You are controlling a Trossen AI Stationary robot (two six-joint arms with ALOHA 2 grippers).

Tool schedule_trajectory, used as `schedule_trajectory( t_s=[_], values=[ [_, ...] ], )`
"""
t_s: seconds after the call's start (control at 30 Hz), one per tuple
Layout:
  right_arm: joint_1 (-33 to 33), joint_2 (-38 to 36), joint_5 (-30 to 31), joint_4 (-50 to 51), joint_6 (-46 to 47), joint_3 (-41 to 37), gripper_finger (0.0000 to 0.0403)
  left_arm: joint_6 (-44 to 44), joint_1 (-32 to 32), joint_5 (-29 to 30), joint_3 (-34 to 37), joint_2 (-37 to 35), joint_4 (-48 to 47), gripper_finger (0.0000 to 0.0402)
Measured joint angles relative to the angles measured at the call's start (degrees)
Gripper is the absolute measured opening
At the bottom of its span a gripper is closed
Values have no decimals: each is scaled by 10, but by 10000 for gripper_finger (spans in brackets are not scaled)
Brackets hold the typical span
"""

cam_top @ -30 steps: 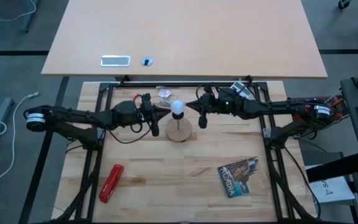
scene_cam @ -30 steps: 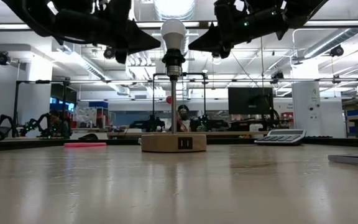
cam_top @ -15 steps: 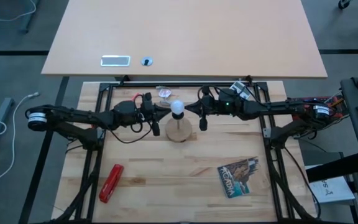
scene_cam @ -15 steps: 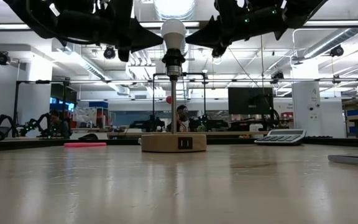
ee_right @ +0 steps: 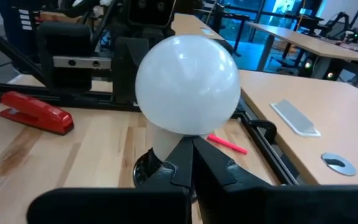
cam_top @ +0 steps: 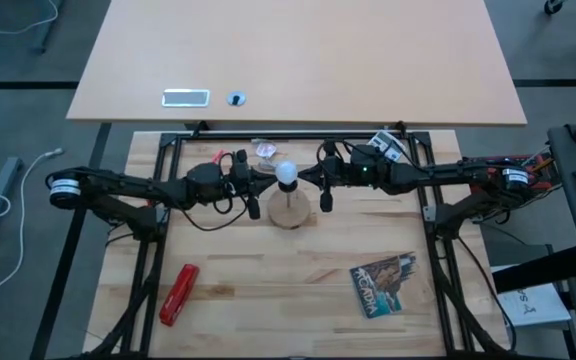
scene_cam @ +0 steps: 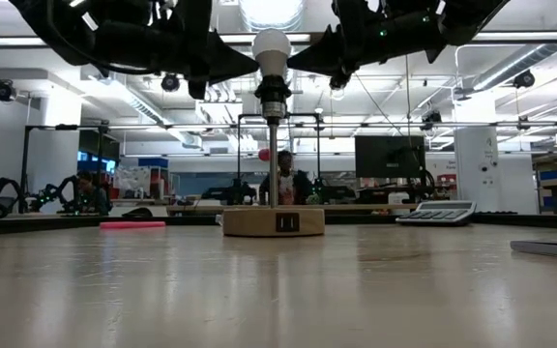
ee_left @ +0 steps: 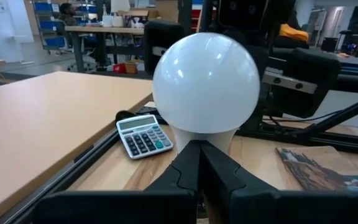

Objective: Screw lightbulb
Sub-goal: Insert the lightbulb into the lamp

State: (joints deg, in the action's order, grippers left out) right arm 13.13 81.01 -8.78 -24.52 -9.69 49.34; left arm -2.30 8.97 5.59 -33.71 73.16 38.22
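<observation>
Landmark: the lamp stand, a round wooden base (cam_top: 288, 212) with a black upright socket (scene_cam: 272, 97).

Left to right:

- Red stapler (cam_top: 179, 293) sits well off to the left of the stand, toward the near table edge.
- Left gripper (cam_top: 265, 177) is just left of the stand's top, fingers together, tips pointed at the neck of the lightbulb (cam_top: 286, 173). Its wrist view shows the closed tips right under the globe of the bulb (ee_left: 206, 92); contact vs. a hair short, can't tell.
- The bulb is upright in the socket on top of the stand.
- Right gripper (cam_top: 308, 176) mirrors it just right of the stand, fingers also together, tips at the bulb neck (ee_right: 187, 84).
- Calculator (cam_top: 388, 141) is right of the stand at the far edge; a booklet (cam_top: 386, 283) is right of the stand toward the near side.

Step, my read: bulb is seated in the socket, both closed grippers pinching in on the neck from opposite sides, probably turning or checking it. Next move keeps the fingers shut, rolling the bulb between the two closed grippers: a rotation about the socket axis without shoving the stand sideways.

Hidden: the threads and how deep the base sits are inside the socket. In the low view both grippers are dark shapes cut off at the frame top. Small whitish item behind the stand is too small to identify.
</observation>
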Motion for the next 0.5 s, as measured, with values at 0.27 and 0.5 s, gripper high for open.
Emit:
schedule_trajectory(
  t_s=[0.27, 0.5],
  values=[
    [-10, 2, -15, -3, -4, 0, 0, -1, 1, 21, 0, 7, 9, 0],
    [-21, 3, -12, -6, -15, 0, 0, -1, 0, 19, 0, 7, 10, 0]
  ],
)
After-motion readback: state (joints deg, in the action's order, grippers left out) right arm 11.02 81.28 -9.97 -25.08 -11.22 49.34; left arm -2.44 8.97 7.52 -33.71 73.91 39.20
